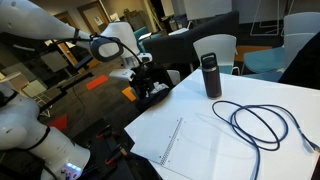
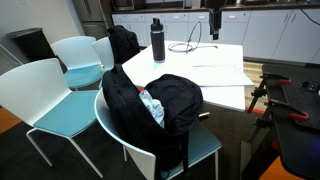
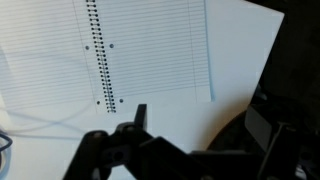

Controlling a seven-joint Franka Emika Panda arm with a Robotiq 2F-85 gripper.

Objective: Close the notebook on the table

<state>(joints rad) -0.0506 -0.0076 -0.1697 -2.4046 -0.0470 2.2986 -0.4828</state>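
Note:
The notebook (image 3: 150, 50) lies open on the white table (image 3: 240, 50), showing lined white pages and a wire spine running down the middle. No purple cover shows. It also shows in both exterior views (image 1: 195, 142) (image 2: 218, 70). My gripper (image 3: 200, 125) is open and empty. It hovers above the bare tabletop beside the notebook's edge, near the table edge. In both exterior views the gripper (image 1: 148, 78) (image 2: 215, 15) hangs over the table's side, apart from the notebook.
A dark bottle (image 1: 210, 75) (image 2: 158, 40) stands upright on the table beyond the notebook. A blue cable (image 1: 258, 125) loops beside the notebook. A black backpack (image 2: 160, 100) sits on a chair (image 2: 45, 95) near the table (image 1: 290, 100).

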